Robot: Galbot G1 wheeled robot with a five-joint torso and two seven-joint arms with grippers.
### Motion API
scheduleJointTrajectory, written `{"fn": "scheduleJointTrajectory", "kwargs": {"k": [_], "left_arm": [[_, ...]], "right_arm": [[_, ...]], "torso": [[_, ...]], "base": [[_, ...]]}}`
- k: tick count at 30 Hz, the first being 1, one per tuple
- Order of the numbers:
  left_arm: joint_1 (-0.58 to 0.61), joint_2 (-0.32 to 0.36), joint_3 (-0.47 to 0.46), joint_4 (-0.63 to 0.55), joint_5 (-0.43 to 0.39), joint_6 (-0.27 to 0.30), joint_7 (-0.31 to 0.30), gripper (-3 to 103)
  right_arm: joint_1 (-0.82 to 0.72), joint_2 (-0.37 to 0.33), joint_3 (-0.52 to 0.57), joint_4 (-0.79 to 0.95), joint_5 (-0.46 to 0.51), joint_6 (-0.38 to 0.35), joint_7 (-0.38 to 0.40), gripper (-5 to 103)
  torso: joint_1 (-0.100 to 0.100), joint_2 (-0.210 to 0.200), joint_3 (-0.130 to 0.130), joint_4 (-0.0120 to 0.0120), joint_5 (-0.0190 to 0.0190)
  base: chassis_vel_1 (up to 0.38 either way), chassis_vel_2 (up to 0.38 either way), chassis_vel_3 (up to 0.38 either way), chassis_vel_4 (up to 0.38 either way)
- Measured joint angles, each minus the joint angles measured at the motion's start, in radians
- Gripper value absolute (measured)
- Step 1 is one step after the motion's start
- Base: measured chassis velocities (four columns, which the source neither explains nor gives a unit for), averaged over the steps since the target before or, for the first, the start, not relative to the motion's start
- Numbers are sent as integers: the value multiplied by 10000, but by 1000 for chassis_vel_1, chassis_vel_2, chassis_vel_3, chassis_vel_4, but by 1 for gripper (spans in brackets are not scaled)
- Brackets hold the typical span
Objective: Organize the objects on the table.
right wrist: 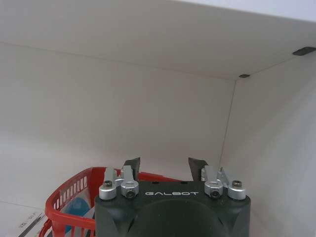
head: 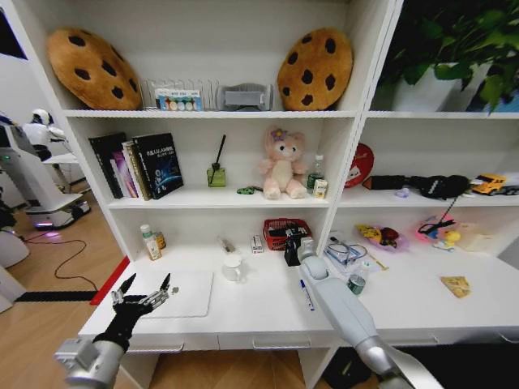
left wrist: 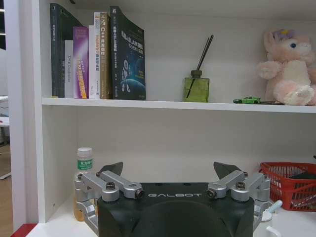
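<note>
Several objects lie loose on the tabletop [head: 243, 312]: white board [head: 174, 293] at left front, white cup [head: 233, 267], pen [head: 306, 296], bottle [head: 357, 279] mid-top, yellowish piece [head: 456, 285] right. Sorting barely begun. Left gripper [head: 144, 292] released over the white board; right gripper [head: 292, 250] released, empty, beside the red basket [head: 284, 232].

We note the table [head: 243, 312] is plain white. Left of the red mesh basket [head: 280, 232], a bottle [head: 149, 241] holds amber liquid under a green label. Right of that basket lies a flat yellowish piece [head: 456, 285]. Above it sit a pink plush bear [head: 281, 164] and brown cushions [head: 315, 69] with dark spots.
</note>
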Motion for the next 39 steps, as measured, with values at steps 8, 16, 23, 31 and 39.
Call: {"fn": "scheduleJointTrajectory", "kwargs": {"k": [8, 16, 23, 31, 39], "left_arm": [[0, 0, 0, 0, 0, 0, -3, 100], [0, -1, 0, 0, 0, 0, 0, 100], [0, -1, 0, 0, 0, 0, 0, 100], [0, 0, 0, 0, 0, 0, 0, 100], [0, 0, 0, 0, 0, 1, 0, 100]], "right_arm": [[-1167, -898, 99, 1838, 719, -436, 487, 89], [-3124, -2347, 58, 5131, 2800, -1800, 1997, 100], [-4180, -2126, 329, 5255, 3211, -2237, 2414, 100], [-4305, -1157, -54, 4071, 3003, -2578, 2521, 100], [-4484, -806, -160, 3783, 2610, -2612, 2424, 88]], "torso": [[0, 0, 0, 2, 2], [-1, 1, -2, -1, 1], [-1, 0, -1, 1, -1], [0, 0, 0, 2, 0], [-1, 1, -1, 1, -6]], "base": [[0, 0, 0, 0], [0, 0, 0, 0], [0, 0, 0, 0], [0, 0, 0, 0], [0, 0, 0, 0]]}}
